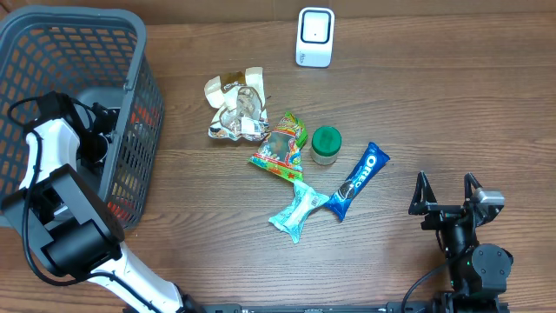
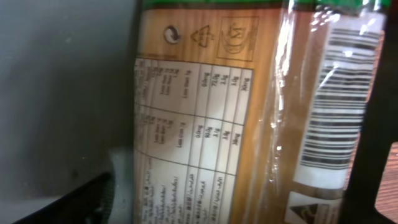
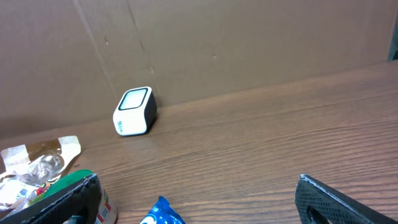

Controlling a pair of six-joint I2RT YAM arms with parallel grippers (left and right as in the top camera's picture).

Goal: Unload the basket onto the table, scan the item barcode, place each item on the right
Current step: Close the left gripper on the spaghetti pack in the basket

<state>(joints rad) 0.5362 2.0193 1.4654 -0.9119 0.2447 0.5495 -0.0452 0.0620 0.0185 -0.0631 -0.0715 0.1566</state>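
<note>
We are holding our left gripper (image 1: 102,130) down inside the grey basket (image 1: 87,35), and its wrist camera is looking at almost nothing but a tan packet (image 2: 205,124). The packet is sitting between the two dark fingers (image 2: 376,124), with its printed table lying toward the one at lower left and its barcode (image 2: 333,112) lying right beside the other, under a crinkled clear film. We are not seeing clearly whether those fingers are pressing on the packet or only standing around it, so we cannot tell the grip.

We are keeping our right gripper (image 1: 446,193) well above the table (image 1: 452,104) with its jaws spread wide and nothing between them. The white scanner (image 3: 135,111) is standing well ahead of these fingers (image 3: 336,202) and to their left, against the brown wall. Nearer, off the left fingertip, a blue Oreo pack (image 1: 358,180) is lying, and past it a green-lidded jar (image 1: 326,144), a pale blue wrapper (image 1: 298,209) and a crumpled clear bag (image 1: 236,106).
</note>
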